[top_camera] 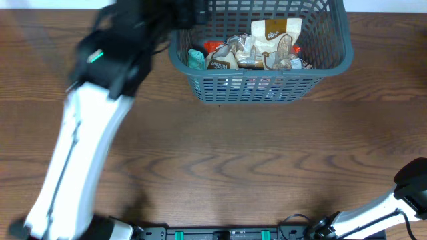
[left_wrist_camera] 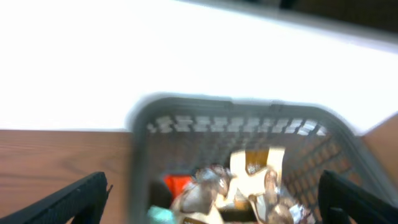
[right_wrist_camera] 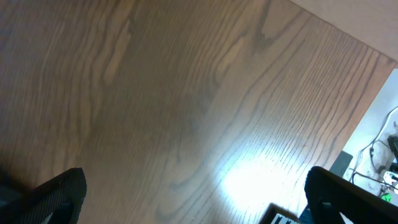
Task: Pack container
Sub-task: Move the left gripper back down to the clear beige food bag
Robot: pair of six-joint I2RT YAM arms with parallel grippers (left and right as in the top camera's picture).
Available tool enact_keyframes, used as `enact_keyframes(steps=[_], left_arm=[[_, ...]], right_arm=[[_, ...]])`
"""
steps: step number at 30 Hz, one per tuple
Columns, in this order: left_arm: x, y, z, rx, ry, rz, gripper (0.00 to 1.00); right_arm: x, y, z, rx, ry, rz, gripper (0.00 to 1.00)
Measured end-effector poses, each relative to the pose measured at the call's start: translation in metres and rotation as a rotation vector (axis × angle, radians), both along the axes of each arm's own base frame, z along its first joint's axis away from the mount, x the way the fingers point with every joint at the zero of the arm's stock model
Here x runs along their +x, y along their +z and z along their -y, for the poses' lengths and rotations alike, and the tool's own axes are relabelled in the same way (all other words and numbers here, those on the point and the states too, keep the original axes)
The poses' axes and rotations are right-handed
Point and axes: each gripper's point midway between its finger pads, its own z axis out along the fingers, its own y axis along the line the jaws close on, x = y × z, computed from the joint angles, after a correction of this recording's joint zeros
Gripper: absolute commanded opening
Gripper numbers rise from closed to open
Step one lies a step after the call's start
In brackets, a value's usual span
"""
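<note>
The container, a dark grey slotted basket, stands at the table's far edge, centre right. Several snack packets lie in it, among them a white and brown bag, a red one and a teal one. In the blurred left wrist view my left gripper is open and empty. It hangs just before the container, whose far wall and packets show between its fingers. Overhead, the left arm is a blur reaching to the container's left corner. My right gripper stands open over bare wood.
The right arm is folded back at the table's near right corner. The brown wooden table spreads between both arms. In the right wrist view, cables and a device lie beyond the table's edge at the right.
</note>
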Motion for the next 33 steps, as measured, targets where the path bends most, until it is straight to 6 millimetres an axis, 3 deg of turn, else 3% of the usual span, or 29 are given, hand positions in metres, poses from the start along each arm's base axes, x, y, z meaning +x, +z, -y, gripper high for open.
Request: enact_keyframes(steps=[3,5,10,16,20,28,33], left_arm=[[-0.059,0.045,-0.039,-0.005,0.073,0.071,0.99],[-0.09,0.054,-0.056,0.002,0.099,0.077,0.99],[-0.144,0.038,-0.084,0.057,0.13,-0.012,0.99],[-0.171,-0.01,-0.11,0.147,0.219,-0.219,0.99],[-0.197,-0.045,-0.153,0.14,0.509,-0.386,0.99],[-0.208,-0.047,-0.199,-0.243,1.012,-0.269,0.98],[-0.211,-0.069,-0.218,-0.401,1.234,-0.242,0.99]], right_arm=[[0.0,0.0,0.0,0.0,0.0,0.0,0.99],[0.0,0.0,0.0,0.0,0.0,-0.001,0.99],[0.0,0.0,0.0,0.0,-0.001,-0.001,0.99],[-0.001,0.0,0.001,0.0,-0.002,0.0,0.99],[-0.001,0.0,0.001,0.0,-0.002,0.0,0.99],[-0.001,0.0,0.001,0.001,-0.003,0.0,0.99],[-0.001,0.0,0.001,0.001,-0.003,0.0,0.99]])
